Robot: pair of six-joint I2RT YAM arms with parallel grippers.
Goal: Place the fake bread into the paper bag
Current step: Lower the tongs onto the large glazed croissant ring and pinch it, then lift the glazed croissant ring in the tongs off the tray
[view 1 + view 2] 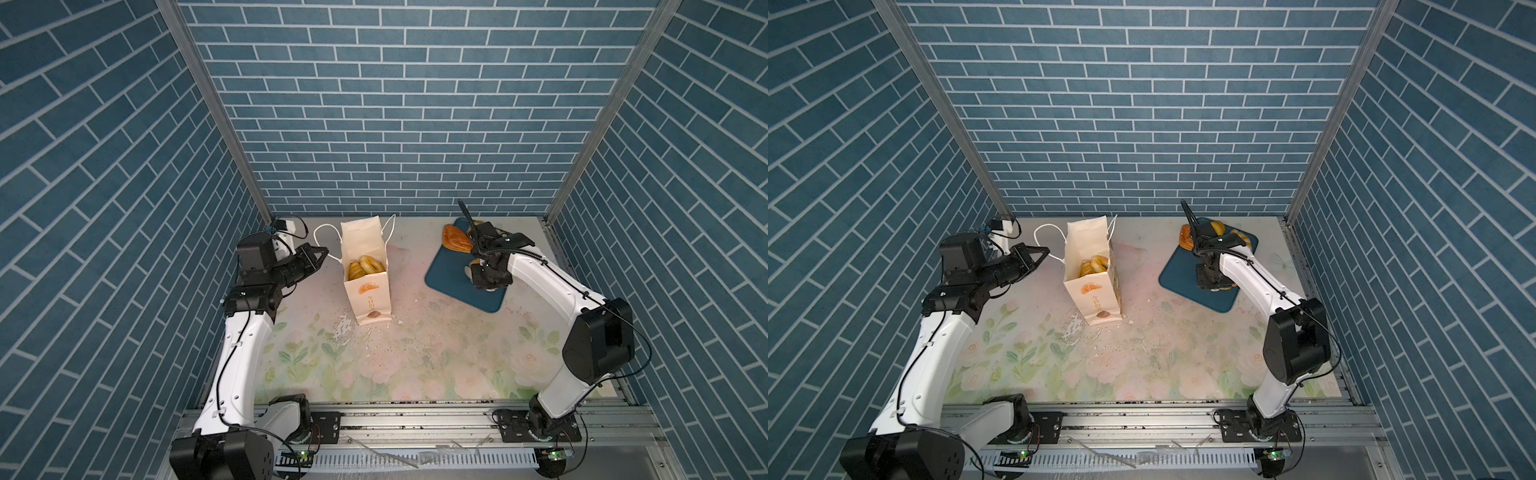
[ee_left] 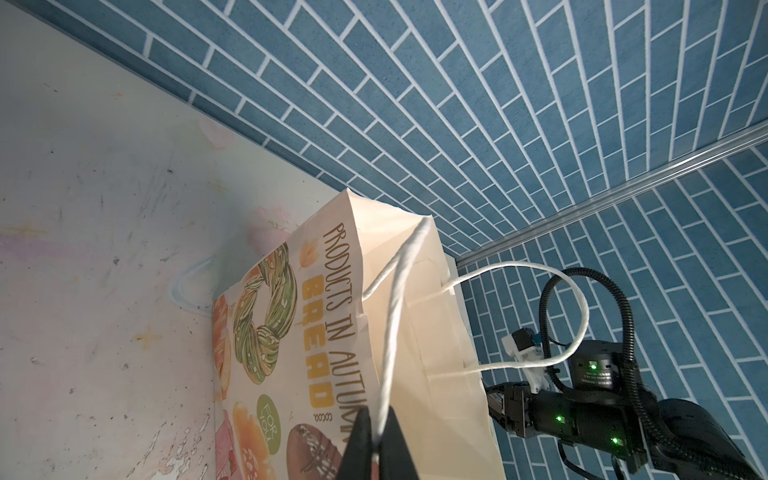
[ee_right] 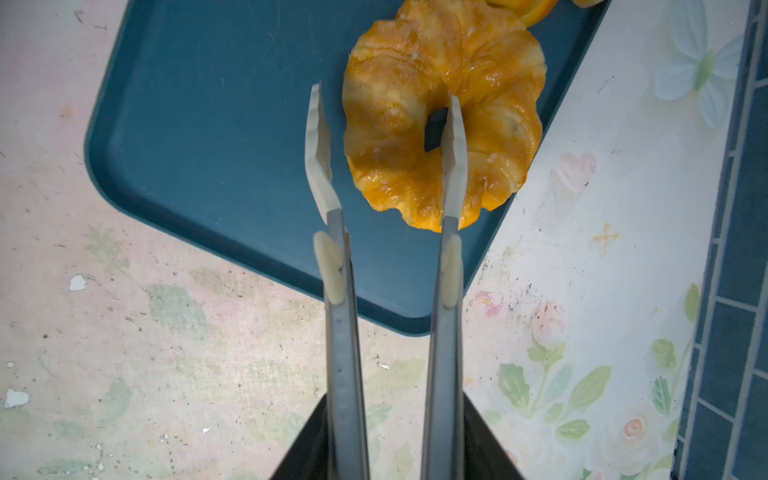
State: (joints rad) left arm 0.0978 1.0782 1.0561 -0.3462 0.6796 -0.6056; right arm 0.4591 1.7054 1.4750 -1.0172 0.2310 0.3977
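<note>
The right hand [image 3: 395, 415] is half closed on the thin metal tongs [image 3: 340, 332]. The tongs point straight out from it, over the near edge of the dark blue tray [image 3: 208, 124].

Right in front of the hand lies a ring doughnut [image 3: 490, 83], flat on the tray and close to that edge. One tong tip sits in the doughnut's hole. The other tip is just outside the ring, with a small gap showing. So one side of the ring is between the tips, and a squeeze should pinch it. The right arm is the near one for this job.

The doughnut is shiny and golden orange, with wavy bumps, pale stripes and tiny specks.

Farther back, a brown flat pastry [image 1: 455, 239] lies at the tray's far corner.

To the left of the tray, well apart, the paper bag [image 1: 368, 299] stands upright around the middle of the counter [image 1: 415, 365]. Its mouth is open, and some golden bread [image 1: 365, 266] is already inside. The left hand [image 2: 376, 446] is closed on the bag's white cord handle [image 2: 395, 311].
</note>
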